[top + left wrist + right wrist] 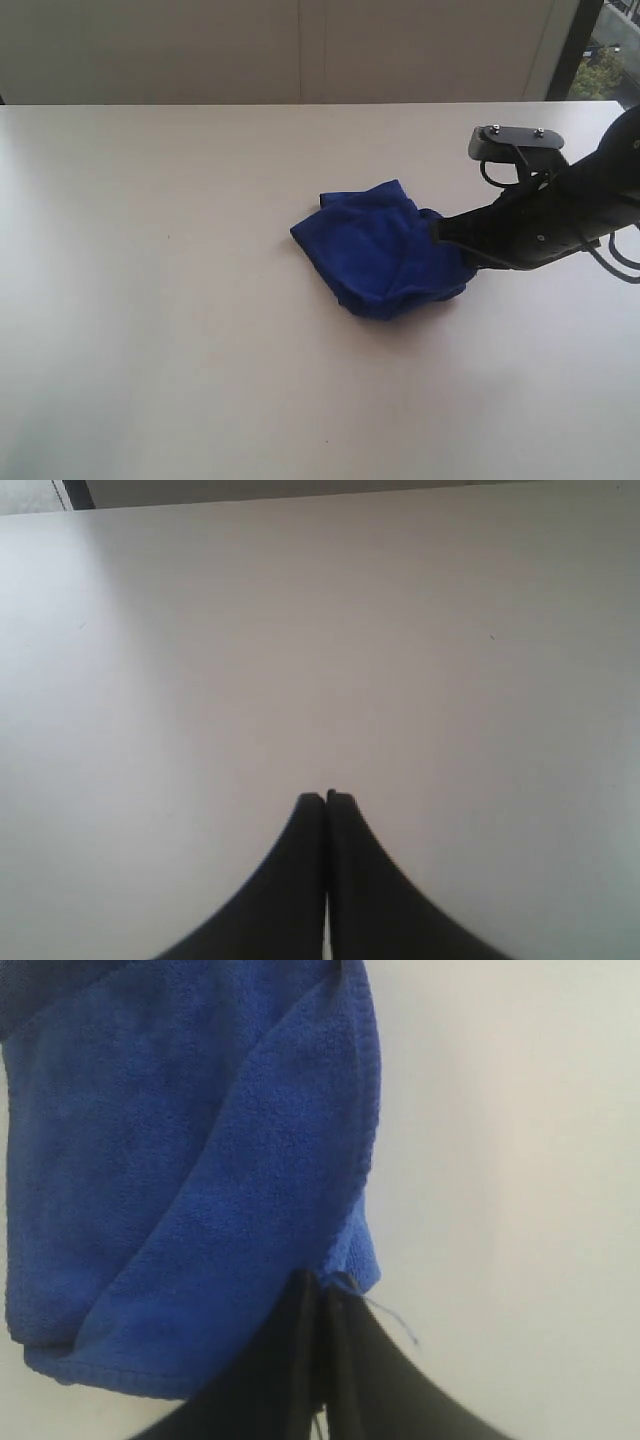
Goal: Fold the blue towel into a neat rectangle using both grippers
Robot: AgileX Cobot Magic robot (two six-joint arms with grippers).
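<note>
- Black and narrow, the pincer tips of the right gripper (322,1282) are pressed together with no gap showing. They seem to nip the hem of the blue towel (375,250), a soft terry cloth of deep royal blue, and a loose thread trails beside the tips.
- The left gripper (326,798), of the same black pincer form, is likewise closed tight with nothing between its jaws. It hangs over bare tabletop and does not appear in the exterior view.
- The blue towel lies bunched in a rumpled, doubled-over heap a little right of the table's middle. Its edges are not lined up, and no white label shows.
- The step in hand looks like drawing one edge out to spread the cloth.
- To do it well, the right gripper should pull low and slowly along the surface, so the layers slide apart rather than the whole heap dragging. The hold looks thin, on the hem only, so a quick tug may slip it.
- The left gripper would best come in to pin or take the opposite edge, since one arm alone would likely just tow the bundle.
- The table (150,300) is a wide, pale cream top, matt and smooth.
- Behind it stands a plain light panelled wall (300,50). At the right, a dark-framed window (605,50) shows greenery.
</note>
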